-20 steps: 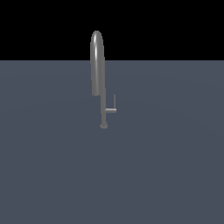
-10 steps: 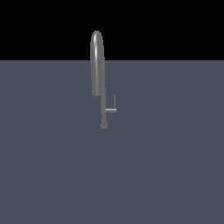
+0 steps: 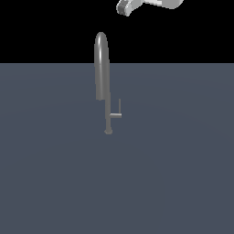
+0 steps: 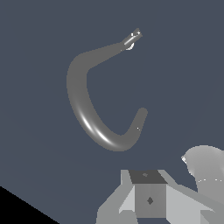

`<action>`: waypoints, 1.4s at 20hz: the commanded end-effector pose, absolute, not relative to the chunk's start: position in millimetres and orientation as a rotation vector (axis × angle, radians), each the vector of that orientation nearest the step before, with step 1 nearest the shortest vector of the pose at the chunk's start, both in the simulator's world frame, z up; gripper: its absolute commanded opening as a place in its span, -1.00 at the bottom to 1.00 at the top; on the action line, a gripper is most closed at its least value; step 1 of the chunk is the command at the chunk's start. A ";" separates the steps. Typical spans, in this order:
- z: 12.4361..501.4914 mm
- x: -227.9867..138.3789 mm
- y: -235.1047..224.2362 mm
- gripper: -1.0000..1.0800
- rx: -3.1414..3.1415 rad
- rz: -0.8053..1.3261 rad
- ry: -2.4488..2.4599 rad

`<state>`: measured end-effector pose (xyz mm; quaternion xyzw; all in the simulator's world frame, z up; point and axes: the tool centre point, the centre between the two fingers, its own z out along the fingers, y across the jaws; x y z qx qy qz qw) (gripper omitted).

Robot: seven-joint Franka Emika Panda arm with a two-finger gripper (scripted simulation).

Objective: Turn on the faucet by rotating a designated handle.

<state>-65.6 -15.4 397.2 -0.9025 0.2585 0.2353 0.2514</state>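
One faucet (image 3: 106,87) upright mid-surface (image 3: 183,183); handle (image 3: 118,112) off the stem toward the exterior view's right; pincer (image 3: 125,8) high above, well apart; opening impossible to tell.

The exterior view faces the faucet (image 3: 104,82) nearly end-on from a distance; the wrist view looks down on its arched spout from above, closer. Both views share the faucet.

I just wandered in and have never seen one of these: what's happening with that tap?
A simulated robot arm is meant to turn on the faucet by rotating its small handle. Nothing is being touched: the gripper hangs high above the spout, toward the exterior view's right. The wrist view looks down on the arched spout. The handle's rod points upward.
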 end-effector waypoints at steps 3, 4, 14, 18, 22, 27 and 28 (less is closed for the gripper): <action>375.8 -42.6 -18.8 -1.00 -2.332 0.719 0.780; 370.7 -37.7 -19.5 -1.00 -2.304 0.736 0.797; 310.5 8.1 -26.4 -1.00 -1.984 0.905 0.959; 280.9 24.5 -28.0 -1.00 -1.835 0.971 1.021; 248.8 38.8 -28.0 -1.00 -1.675 1.034 1.081; 209.3 52.2 -25.2 -1.00 -1.483 1.100 1.145; 202.2 54.1 -24.3 -1.00 -1.449 1.111 1.155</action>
